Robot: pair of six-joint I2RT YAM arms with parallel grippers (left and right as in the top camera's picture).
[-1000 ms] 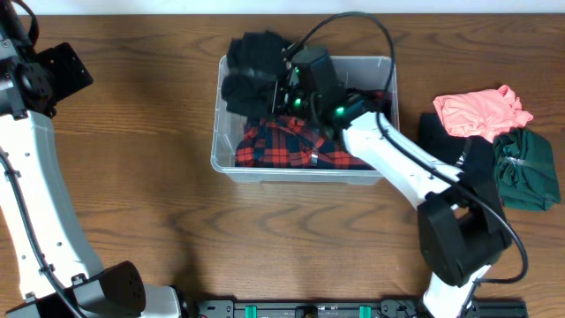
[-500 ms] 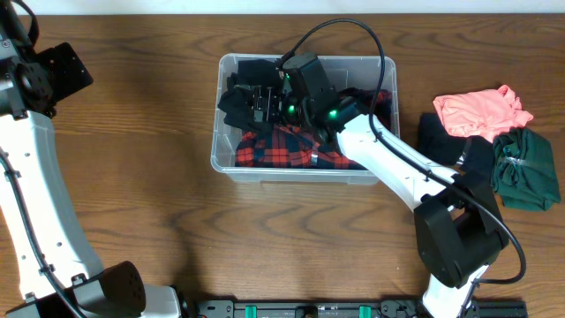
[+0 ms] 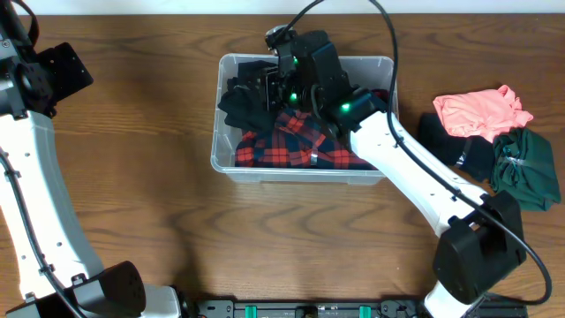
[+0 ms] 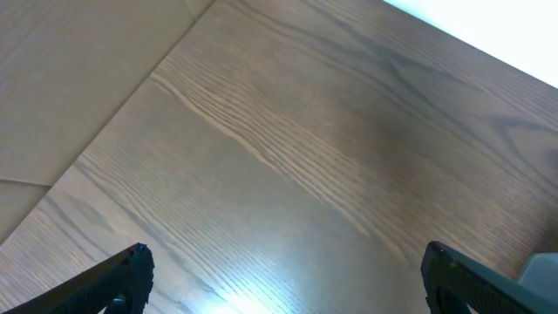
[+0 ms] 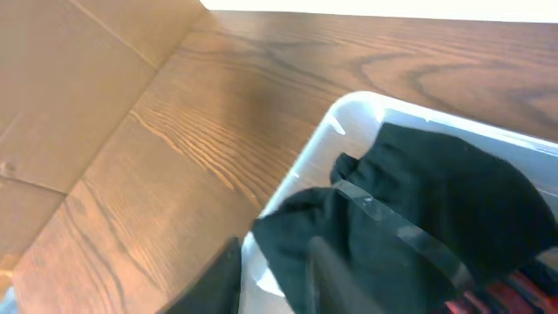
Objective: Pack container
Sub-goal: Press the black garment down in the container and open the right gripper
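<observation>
Container: set on the wooden surface toward the far edge, near the middle, with its long side running left to right in the overhead view
Contents: a black garment is bunched in the left end, up against the wall; a red-and-black plaid garment is spread over the rest of the bottom
Right fingers: held above the container's left part, over the black garment; they are seen blurred in the wrist view, parted with a gap between them, and nothing is gripped
Left fingers: spread wide with nothing between them, held over bare surface well to the left of the container
Outside the container: on the surface to the right are laid a pink garment, a dark green garment just below it, and a black cloth touching both on their left
</observation>
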